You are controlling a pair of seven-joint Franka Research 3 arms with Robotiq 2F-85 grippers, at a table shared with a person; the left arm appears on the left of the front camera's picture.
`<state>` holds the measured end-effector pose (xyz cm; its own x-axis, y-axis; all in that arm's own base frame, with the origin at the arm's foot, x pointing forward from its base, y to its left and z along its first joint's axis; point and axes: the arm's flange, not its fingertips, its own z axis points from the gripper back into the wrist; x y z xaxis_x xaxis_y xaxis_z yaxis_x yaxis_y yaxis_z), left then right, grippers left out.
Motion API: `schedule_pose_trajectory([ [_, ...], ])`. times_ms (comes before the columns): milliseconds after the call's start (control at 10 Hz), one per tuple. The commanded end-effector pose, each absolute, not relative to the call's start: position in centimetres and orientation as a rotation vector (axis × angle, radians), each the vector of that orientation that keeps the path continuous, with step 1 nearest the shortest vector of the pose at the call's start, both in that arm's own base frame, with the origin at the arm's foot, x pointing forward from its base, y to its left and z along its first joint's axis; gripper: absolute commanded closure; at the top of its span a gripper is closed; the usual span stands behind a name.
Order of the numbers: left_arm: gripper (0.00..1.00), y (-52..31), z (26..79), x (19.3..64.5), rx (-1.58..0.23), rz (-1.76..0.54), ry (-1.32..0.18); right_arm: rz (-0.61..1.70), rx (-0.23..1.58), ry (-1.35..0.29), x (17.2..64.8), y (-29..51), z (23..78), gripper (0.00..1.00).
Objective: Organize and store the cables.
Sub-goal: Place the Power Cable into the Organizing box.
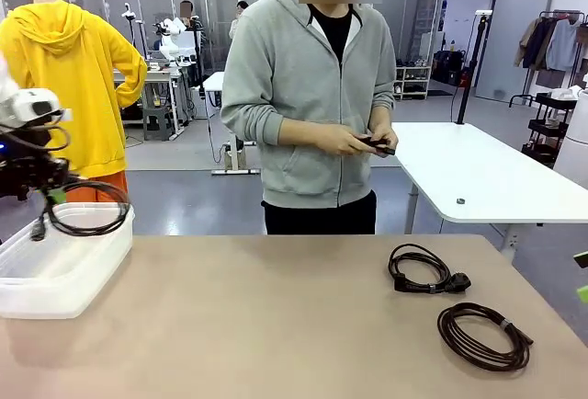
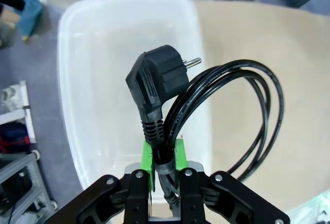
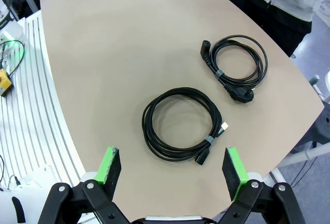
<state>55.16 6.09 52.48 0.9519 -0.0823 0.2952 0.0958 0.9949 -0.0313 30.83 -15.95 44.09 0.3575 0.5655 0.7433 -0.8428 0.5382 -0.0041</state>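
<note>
Gripping 1 cable (image 2: pixel 234 87) over bin (image 2: pixel 98 43): left claw (image 2: pixel 164 154) | right claw (image 3: pixel 171 163) spread | 2 cables (image 3: pixel 180 127) (image 3: pixel 241 65) on table (image 3: pixel 103 53)

Our left gripper (image 1: pixel 52 194) holds a black coiled cable (image 1: pixel 92 217) above the white bin (image 1: pixel 55 279). At the worktop's (image 1: pixel 257 316) right we see a second black cable (image 1: pixel 427 270) and, nearer us, a dark-brown cable (image 1: pixel 482 336).
</note>
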Motion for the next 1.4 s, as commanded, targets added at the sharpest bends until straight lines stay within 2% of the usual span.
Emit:
schedule_pose_trajectory([
  [0,0.81,8.8,51.2,54.9,-0.051,-0.043,-0.289,0.958,0.422,-0.788,31.0,-16.1,44.1,0.0],
  [100,0.81,10.2,51.1,54.9,-0.059,0.009,-0.299,0.958,0.422,-0.788,31.0,-16.1,44.1,0.0],
  [800,0.81,11.4,50.6,54.5,-0.046,-0.005,-0.268,0.958,0.422,-0.788,31.0,-16.1,44.1,0.0],
  [900,0.81,12.7,50.1,55.8,-0.067,-0.115,-0.305,0.958,0.422,-0.788,31.0,-16.1,44.1,0.0],
  [1100,0.81,13.8,48.3,58.6,-0.06,-0.14,-0.244,0.958,0.422,-0.788,31.0,-16.1,44.1,0.0],
  [1300,0.81,14.4,46.2,60.3,-0.032,-0.198,-0.275,0.958,0.422,-0.788,31.0,-16.1,44.1,0.0],
])
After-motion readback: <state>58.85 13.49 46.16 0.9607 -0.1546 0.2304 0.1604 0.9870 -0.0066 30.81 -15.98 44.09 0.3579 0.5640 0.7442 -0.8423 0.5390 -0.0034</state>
